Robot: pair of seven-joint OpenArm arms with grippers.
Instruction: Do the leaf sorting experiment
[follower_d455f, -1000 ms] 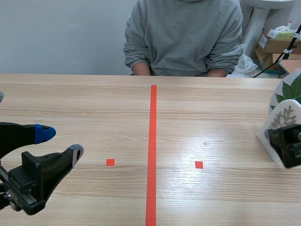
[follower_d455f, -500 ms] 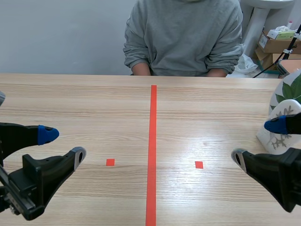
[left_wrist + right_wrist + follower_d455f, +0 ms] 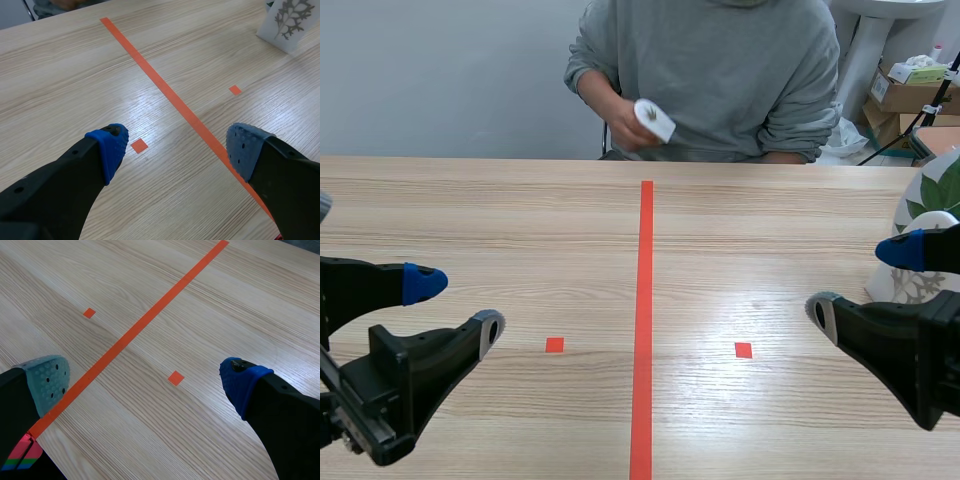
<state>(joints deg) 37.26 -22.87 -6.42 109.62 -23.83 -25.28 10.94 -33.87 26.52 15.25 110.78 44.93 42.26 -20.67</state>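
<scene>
Across the table a person's hand holds up a small white card point(image 3: 655, 119) with a dark leaf mark on it. A white stand-up card printed with leaves point(image 3: 923, 236) stands at the table's right edge; the left wrist view shows it too, as a leaf card point(image 3: 286, 22) far ahead. My left gripper point(image 3: 455, 308) hovers open over the near left of the table, nothing between its fingers. My right gripper point(image 3: 860, 281) is open as well, low at the near right, just in front of the standing card. In the wrist views the left gripper point(image 3: 175, 150) and right gripper point(image 3: 145, 380) frame bare wood.
An orange-red tape line point(image 3: 643, 310) splits the table down the middle, with a small red square point(image 3: 554, 345) on the left half and another red square point(image 3: 743, 350) on the right. Cardboard boxes point(image 3: 910, 95) sit behind the table at the far right.
The right gripper came into view at the near right. The person raised a hand holding a small white card. The left gripper barely shifted.
</scene>
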